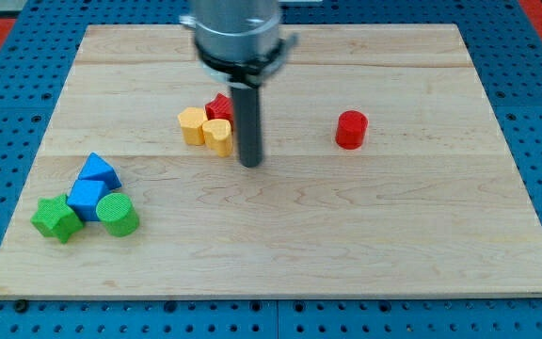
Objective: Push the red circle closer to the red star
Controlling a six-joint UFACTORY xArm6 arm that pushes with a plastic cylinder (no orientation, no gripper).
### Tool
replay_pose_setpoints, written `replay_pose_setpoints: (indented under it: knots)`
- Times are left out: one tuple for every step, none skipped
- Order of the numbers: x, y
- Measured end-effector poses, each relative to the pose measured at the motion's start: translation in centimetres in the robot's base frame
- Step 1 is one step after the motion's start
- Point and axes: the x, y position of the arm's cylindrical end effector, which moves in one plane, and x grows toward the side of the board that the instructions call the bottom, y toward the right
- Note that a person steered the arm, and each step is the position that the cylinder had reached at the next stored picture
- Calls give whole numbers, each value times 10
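The red circle point(351, 129) stands alone on the wooden board, right of centre. The red star point(218, 105) sits left of centre toward the view's top, partly hidden by my rod. It touches a yellow hexagon point(192, 124) and a yellow heart point(218, 137). My tip point(250, 163) rests on the board just right of the yellow heart and below the red star. It is well to the left of the red circle.
At the view's lower left is a cluster: a blue triangle point(99, 171), a blue cube point(87, 199), a green star point(56, 218) and a green cylinder point(118, 214). The board point(346, 235) lies on a blue perforated surface.
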Motion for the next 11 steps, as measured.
replay_pose_setpoints:
  knots:
    - [0,128]
    - [-7,191]
    - [-24,142]
    - [-33,102]
    - [-52,96]
    - [-66,80]
    - [-86,73]
    - [-117,73]
    - [-139,71]
    - [-141,52]
    - [-120,9]
